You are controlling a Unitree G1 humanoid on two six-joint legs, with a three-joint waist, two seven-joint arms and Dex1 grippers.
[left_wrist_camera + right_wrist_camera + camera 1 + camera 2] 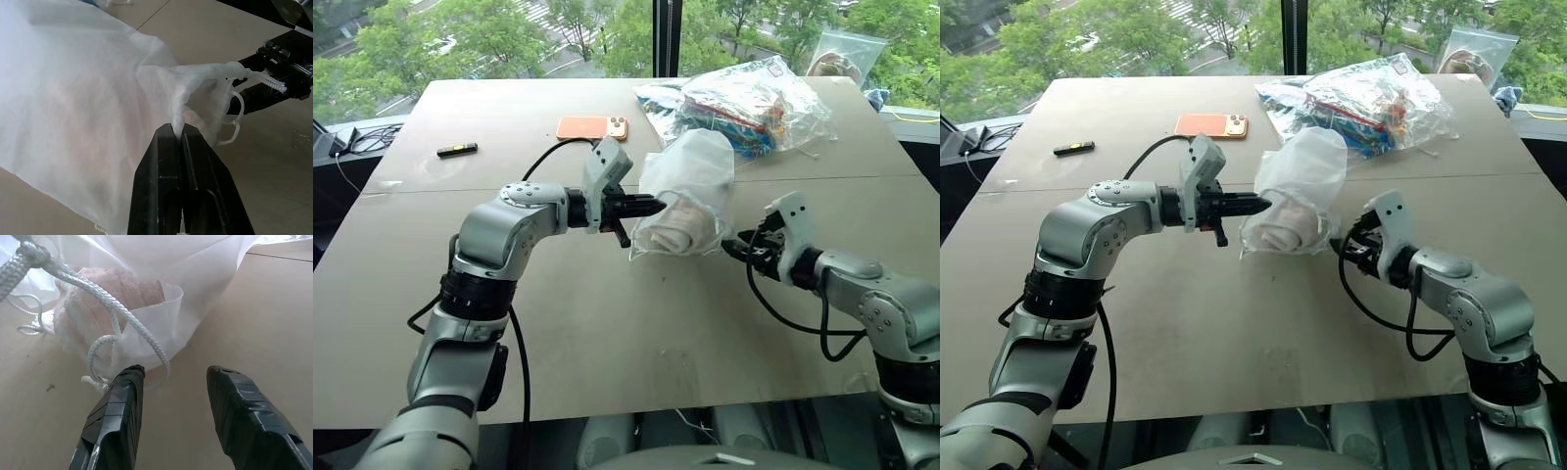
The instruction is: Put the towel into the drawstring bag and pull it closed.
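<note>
The left pincer (651, 206) was clenched tight on the gathered edge of the drawstring bag (690, 191), holding it up while the pouch rested on the counter (607, 333). Inside it sat the towel (677, 233), rolled low in the bag's belly, showing through the thin fabric. The right pincer (171, 377) stood released, jaws apart, grasping nothing, right at the bag's mouth beside the loose white cords (110, 308). Behind, an orange phone (593, 127) and a clear plastic bag (744, 103) lay on the counter.
</note>
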